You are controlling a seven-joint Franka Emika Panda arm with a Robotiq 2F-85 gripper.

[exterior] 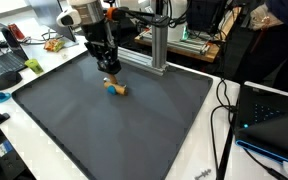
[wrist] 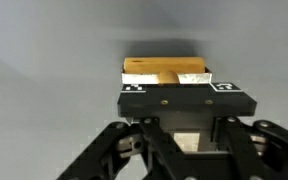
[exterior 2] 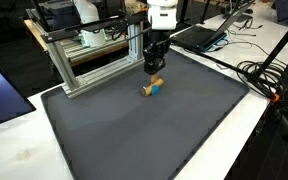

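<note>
**Workpiece.** The wooden block (wrist: 164, 72) is held above the dark mat (exterior: 104, 130), toward the mat's far side, close to the aluminium frame (exterior: 159, 45). In both exterior views the gripper (exterior 2: 152, 75) stands directly over it. The wrist view shows the fingers (wrist: 134, 100) closed on the block's handle from both sides, pinching it.

**Handling.** Judged small, light and rigid, so it should not deform under pressure. The faces look smooth, so slip is possible on a shallow grip. Take hold across the handle. A blue part shows near the middle in both exterior views (exterior 2: 155, 89), but what it is cannot be told.

**Clearance.** The mat is broad and flat, with ample open room toward its near edge. Obstructions are the frame just behind and the cables (exterior 2: 264, 75) off the mat on the desk (exterior 2: 14, 140).
</note>
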